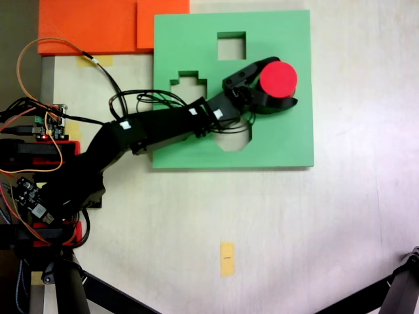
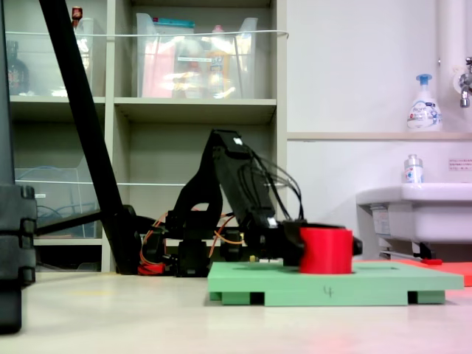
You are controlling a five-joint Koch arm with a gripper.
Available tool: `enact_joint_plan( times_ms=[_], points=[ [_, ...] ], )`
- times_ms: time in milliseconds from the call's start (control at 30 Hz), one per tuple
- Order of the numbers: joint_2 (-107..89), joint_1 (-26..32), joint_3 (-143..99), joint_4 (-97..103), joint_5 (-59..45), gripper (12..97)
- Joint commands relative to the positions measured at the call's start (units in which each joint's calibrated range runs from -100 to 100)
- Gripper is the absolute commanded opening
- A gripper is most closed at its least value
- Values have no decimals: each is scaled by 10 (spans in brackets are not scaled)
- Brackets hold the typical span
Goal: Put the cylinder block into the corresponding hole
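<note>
The pincer (image 1: 278,88) is clamped around the cylinder block (image 1: 279,79), which sits low over the green board (image 1: 288,140), apparently seating in the corresponding hole hidden beneath it, so the next move should be pressing down, then releasing.

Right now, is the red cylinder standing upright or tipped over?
Upright: the red cylinder stands on the green board, flat round top facing up.

Red cylinder block (image 1: 279,79) stood upright on the green board's right part, over the circular hole (image 2: 352,271), not fully sunk.
</note>
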Motion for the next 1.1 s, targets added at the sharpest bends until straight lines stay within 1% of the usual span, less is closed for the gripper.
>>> enact_joint_plan(
  times_ms=[0,33,100,233,367,500,700,767,867,933,1067],
  points=[
    [4,-3,27,38,-5,391],
    [14,-3,26,41,-5,392],
    [30,-3,28,57,-5,468],
    [65,-1,26,112,-5,576],
    [9,-1,-29,125,-5,701],
    [-98,-2,-112,124,-8,776],
    [-312,-6,-240,123,-14,783],
    [-398,-6,-288,116,-23,846],
    [-541,-11,-358,95,-49,857],
    [-637,-20,-380,43,-66,857],
    [-837,-46,-394,-138,-114,852]
  ],
)
